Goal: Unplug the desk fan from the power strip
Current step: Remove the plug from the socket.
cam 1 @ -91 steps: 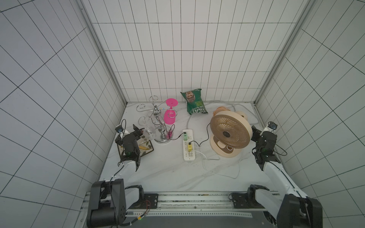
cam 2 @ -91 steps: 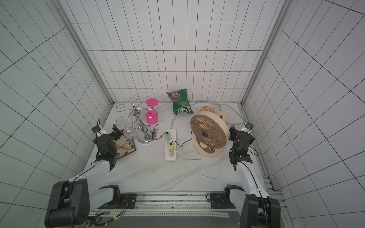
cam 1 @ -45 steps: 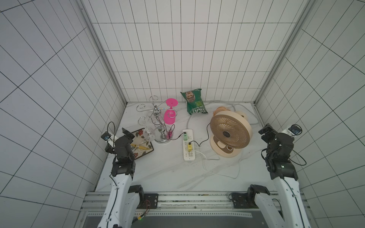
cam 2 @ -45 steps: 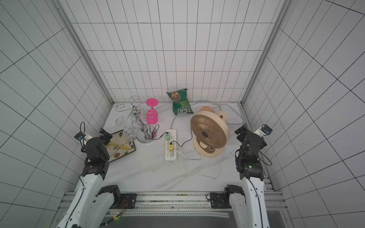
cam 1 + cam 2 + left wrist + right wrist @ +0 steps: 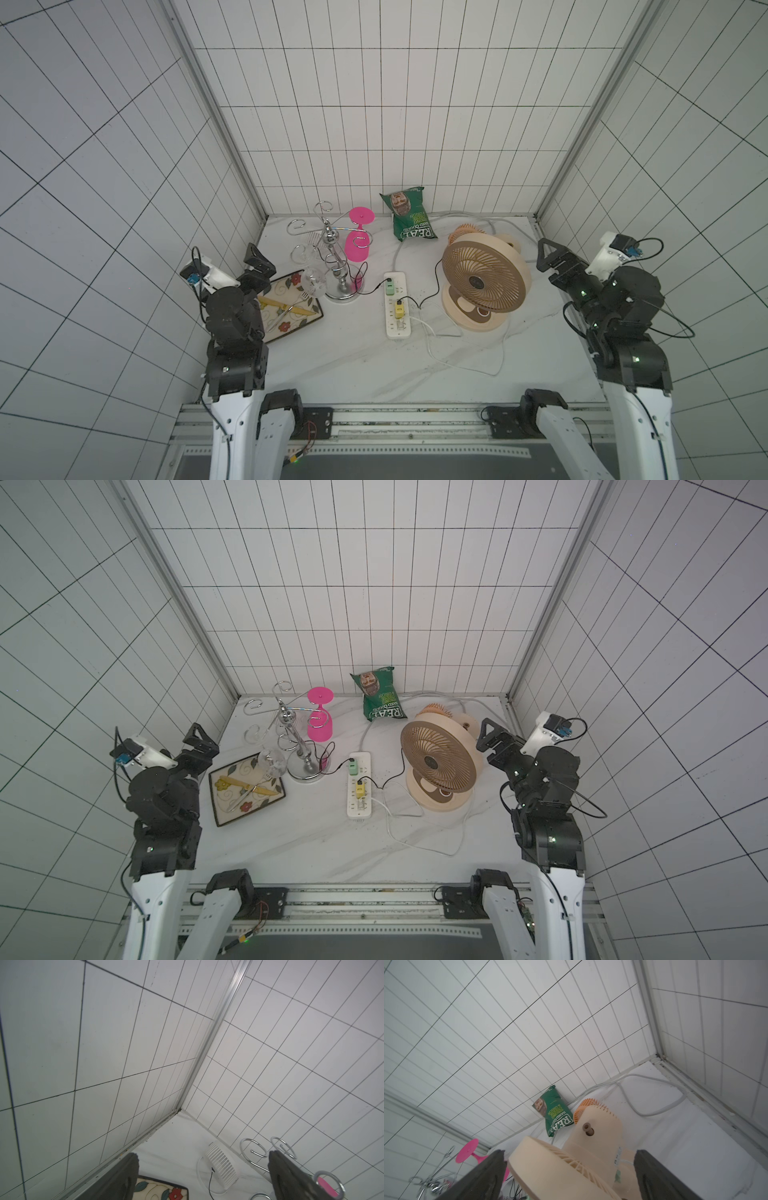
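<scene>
Desk fan [image 5: 484,282] is found standing upright just right of the power strip [image 5: 397,305], with its grille turned toward the robot and its round base planted on the marble table [image 5: 332,365]. The strip is laid flat mid-table, so everything else gets placed off it.

Three plugs are seated in it. A green plug [image 5: 389,286] is at the far end and a yellow plug [image 5: 399,309] is in the middle, both on black cords. A white plug [image 5: 400,325] is near the end closest to the robot. A thin white cord [image 5: 427,347] is trailed from that one in a loose loop toward the fan's base, so nothing's been unplugged yet.

The left gripper [image 5: 202,1153] is held up well left of the strip, by a flowered tray [image 5: 286,307]. Its jaws are spread wide and nothing is caught between them.

The right gripper [image 5: 570,1151] is being raised well right of the strip, past the fan, and is equally wide and empty. In the right wrist view the fan's back is framed between its fingers but not touched.

Beyond the strip's far end a green chip bag [image 5: 409,216] is propped at the wall. Back and left of the strip, a pink glass [image 5: 358,245] is hung upside down on a metal rack [image 5: 340,282].
</scene>
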Controlling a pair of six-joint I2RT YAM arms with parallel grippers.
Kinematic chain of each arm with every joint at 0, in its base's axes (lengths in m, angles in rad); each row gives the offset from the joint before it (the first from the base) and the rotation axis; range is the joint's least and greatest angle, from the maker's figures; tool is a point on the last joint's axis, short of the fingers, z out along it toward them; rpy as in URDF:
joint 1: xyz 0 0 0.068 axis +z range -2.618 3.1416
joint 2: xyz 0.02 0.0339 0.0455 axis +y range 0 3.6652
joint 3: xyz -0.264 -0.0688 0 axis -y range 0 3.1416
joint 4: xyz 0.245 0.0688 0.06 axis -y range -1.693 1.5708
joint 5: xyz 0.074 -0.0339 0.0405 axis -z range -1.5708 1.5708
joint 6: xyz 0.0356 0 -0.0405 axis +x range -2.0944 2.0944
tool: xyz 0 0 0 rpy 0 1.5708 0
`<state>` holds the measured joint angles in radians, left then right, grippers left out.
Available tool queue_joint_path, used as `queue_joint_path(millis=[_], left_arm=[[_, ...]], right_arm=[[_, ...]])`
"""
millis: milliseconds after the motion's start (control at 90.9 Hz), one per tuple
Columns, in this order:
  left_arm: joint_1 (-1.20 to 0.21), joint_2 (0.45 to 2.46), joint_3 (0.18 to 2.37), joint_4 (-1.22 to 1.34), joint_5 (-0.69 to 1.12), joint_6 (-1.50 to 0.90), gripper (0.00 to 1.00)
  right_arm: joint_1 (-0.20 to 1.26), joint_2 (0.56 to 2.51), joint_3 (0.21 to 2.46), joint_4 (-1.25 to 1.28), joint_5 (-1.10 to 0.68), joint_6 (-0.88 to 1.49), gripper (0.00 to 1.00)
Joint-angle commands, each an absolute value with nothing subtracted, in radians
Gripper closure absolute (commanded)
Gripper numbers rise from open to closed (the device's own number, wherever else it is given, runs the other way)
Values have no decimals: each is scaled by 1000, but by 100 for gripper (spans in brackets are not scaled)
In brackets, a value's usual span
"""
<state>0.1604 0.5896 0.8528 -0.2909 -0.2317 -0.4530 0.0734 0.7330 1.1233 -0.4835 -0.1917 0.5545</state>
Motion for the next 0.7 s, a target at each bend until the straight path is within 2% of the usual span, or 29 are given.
queue_joint_path(millis=[0,264,330,528,693], left_arm=[[140,599,916,-354,-54,-451,1],[-3,595,966,-471,184,-417,1],[-29,587,979,-528,256,-396,1],[-53,546,971,-703,419,-369,1],[-54,498,854,-718,472,-523,1]], right_arm=[[248,811,1220,-592,-241,522,1],[836,1047,1400,-747,53,363,1],[946,1096,1416,-764,106,347,1],[1078,1213,1380,-772,145,425,0],[1116,1311,1367,-797,130,464,4]])
